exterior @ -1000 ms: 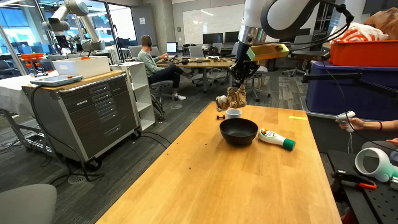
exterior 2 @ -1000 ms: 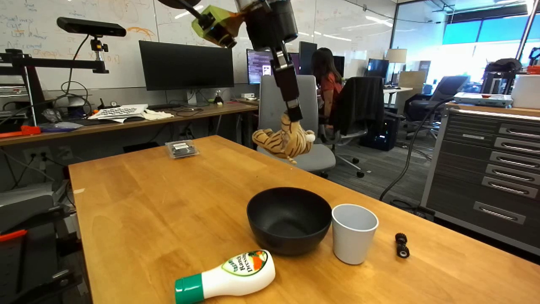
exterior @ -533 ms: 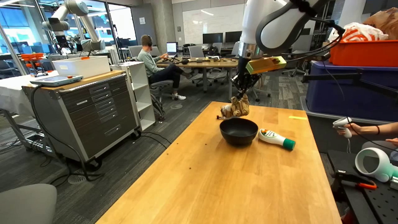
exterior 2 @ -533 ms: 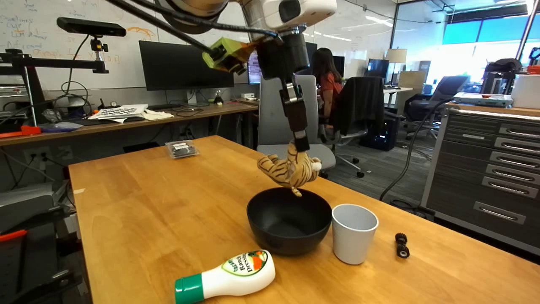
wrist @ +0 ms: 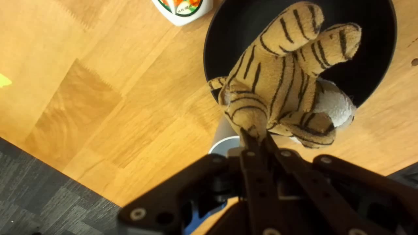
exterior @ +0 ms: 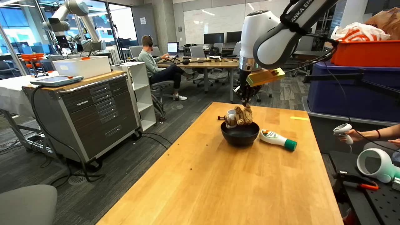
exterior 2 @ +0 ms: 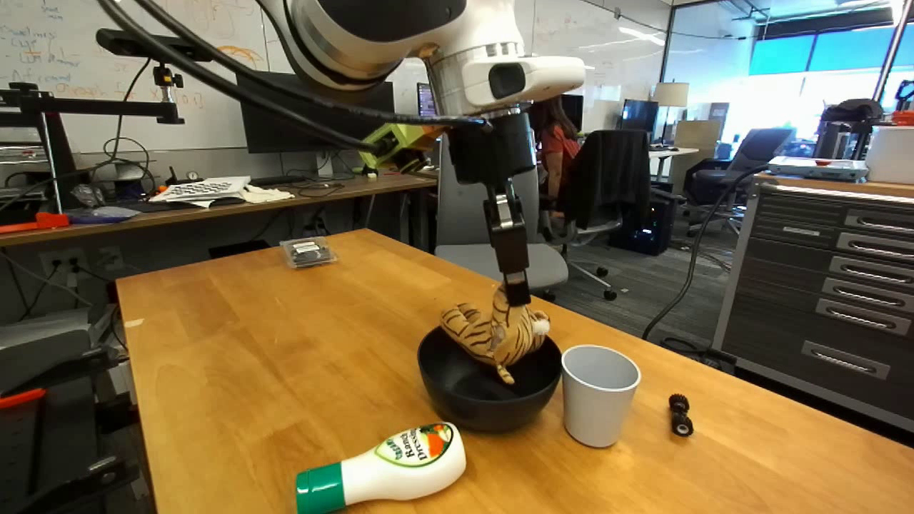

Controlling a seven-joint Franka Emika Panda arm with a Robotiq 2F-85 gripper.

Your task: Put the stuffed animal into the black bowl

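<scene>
Jaws of the gripper (wrist: 256,135) pinch 1 paw of the stuffed animal (wrist: 277,78). It hangs low over the black bowl (wrist: 225,49); I can't tell if they touch. In the wrist view, it leans toward the bowl's 5 o'clock, with its white face near the rim. If dropped like that, it might catch on the edge and flop out. In an exterior view, the cup (exterior 2: 600,403) stands near the bowl's 3 o'clock, so a swing that way could bump it.

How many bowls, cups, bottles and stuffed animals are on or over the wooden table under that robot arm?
Bowl: 1, black
Cup: 1, pale grey
Bottle: 1, white and green
Stuffed animal: 1, held by the fingers
Total: 4
</scene>
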